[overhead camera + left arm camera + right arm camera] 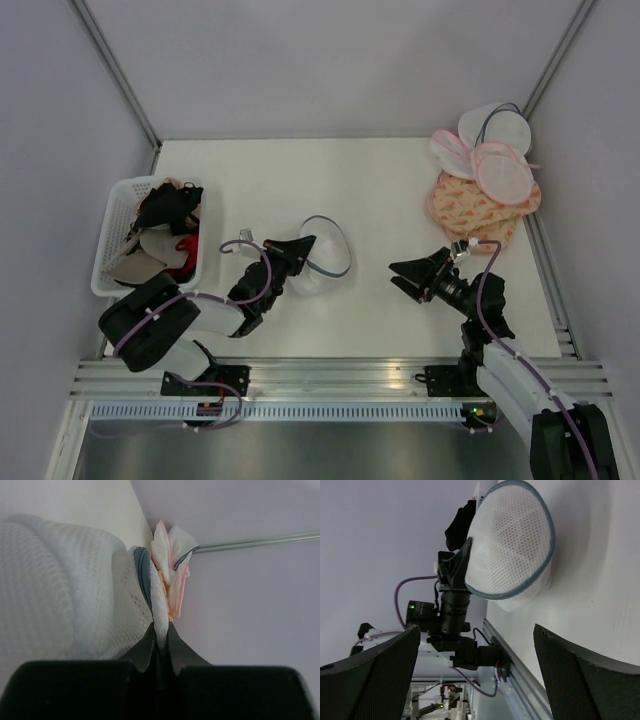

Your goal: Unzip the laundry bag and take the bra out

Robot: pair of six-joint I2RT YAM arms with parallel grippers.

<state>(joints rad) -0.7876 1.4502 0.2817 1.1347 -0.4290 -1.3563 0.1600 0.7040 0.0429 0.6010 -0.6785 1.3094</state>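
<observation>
The laundry bag [322, 262], white mesh with a dark grey zipper rim, sits at the table's middle, tipped up on edge. My left gripper [303, 250] is shut on the bag's left edge. In the left wrist view its fingertips [161, 636] pinch a fold of white mesh beside the grey zipper [143, 575]. The right wrist view shows the bag's dome [512, 545] with the left gripper [462, 562] on its rim. My right gripper [405, 275] is open and empty, to the right of the bag and apart from it. I cannot make out a bra inside the bag.
A white basket [112, 235] holding garments stands at the left edge. A pile of pink-rimmed and peach patterned bags [485, 185] lies at the back right corner, also far off in the left wrist view [170, 560]. Metal rails run along the near edge.
</observation>
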